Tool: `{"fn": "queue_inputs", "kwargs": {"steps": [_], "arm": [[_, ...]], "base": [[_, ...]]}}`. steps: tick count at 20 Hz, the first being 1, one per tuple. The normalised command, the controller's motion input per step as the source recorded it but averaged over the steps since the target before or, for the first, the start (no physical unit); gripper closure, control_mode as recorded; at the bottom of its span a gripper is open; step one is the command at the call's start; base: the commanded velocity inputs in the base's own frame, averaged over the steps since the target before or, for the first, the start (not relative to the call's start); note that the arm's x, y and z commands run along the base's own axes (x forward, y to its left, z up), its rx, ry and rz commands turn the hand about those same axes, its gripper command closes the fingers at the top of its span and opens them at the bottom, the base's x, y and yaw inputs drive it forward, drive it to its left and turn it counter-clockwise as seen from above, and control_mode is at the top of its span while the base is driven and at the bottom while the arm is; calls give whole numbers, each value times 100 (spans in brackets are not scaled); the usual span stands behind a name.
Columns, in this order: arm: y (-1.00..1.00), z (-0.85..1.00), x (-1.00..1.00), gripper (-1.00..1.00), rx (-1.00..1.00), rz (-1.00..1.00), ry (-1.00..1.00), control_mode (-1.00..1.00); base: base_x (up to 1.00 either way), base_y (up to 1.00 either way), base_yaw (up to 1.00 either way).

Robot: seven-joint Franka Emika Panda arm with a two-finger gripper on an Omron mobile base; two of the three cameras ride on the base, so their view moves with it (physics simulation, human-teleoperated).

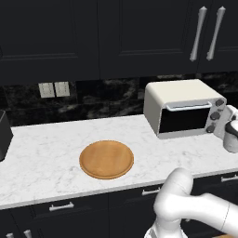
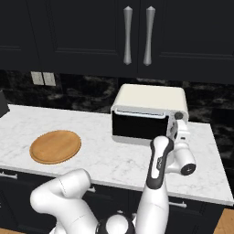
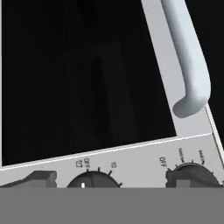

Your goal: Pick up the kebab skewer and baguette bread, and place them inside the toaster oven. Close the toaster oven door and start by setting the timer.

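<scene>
Dark knobs (image 3: 92, 179) close-up, hand cam

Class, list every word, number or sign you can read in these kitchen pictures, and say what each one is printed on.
"OFF" and "10": above the left knob on the toaster oven control panel; a third mark beside them is too blurred to read.
"OFF": beside the right knob.
Two tiny labels above that knob: too small to read.
Base views: no legible text on the oven, cabinets or wall plates.

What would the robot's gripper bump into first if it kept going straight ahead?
Probably the toaster oven: the open gripper points at its front, close to the knobs beside the door. Depth is hard to judge.
</scene>
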Motion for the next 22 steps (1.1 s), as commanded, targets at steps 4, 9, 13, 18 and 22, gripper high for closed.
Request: {"fn": "queue_inputs", "kwargs": {"steps": [4, 9, 13, 18, 22], "arm": [[-11, -17, 21, -100, 0, -2, 1, -100], [0, -6, 8, -100, 0, 0, 0, -100], [0, -15, 5, -100, -1, 0, 1, -100], [-6, -7, 19, -100, 0, 0, 0, -100], [-8, -1, 22, -100, 0, 0, 0, -100]], "base": [[0, 0, 0], [0, 0, 0], [0, 0, 0], [0, 0, 0], [0, 0, 0]]}}
